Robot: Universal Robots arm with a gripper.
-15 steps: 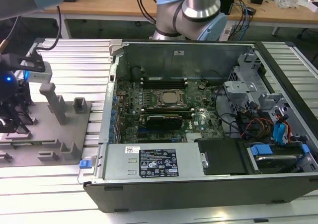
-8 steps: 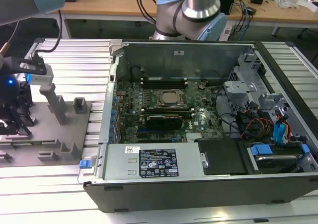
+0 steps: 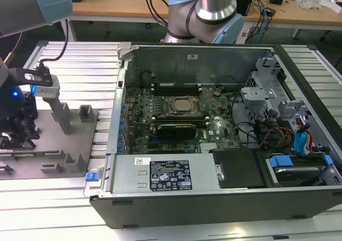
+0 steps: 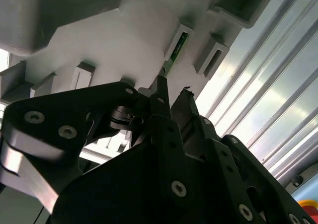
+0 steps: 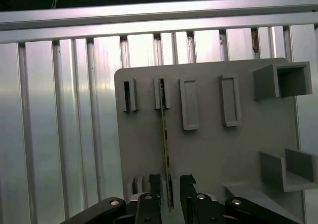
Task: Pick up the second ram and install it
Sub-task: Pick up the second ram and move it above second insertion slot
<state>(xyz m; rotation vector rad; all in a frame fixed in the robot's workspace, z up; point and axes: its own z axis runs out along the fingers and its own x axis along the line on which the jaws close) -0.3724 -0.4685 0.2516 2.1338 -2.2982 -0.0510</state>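
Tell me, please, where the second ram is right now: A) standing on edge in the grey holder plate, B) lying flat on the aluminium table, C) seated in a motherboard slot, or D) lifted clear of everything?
A: in the first wrist view the second ram stands on edge in the grey holder plate, the open claw straddling one end.

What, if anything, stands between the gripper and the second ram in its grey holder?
Nothing visible does. In the first wrist view the second ram stands on edge in a slot of the grey holder, and the open gripper straddles one end of it, a finger on each side with a bare gap showing.
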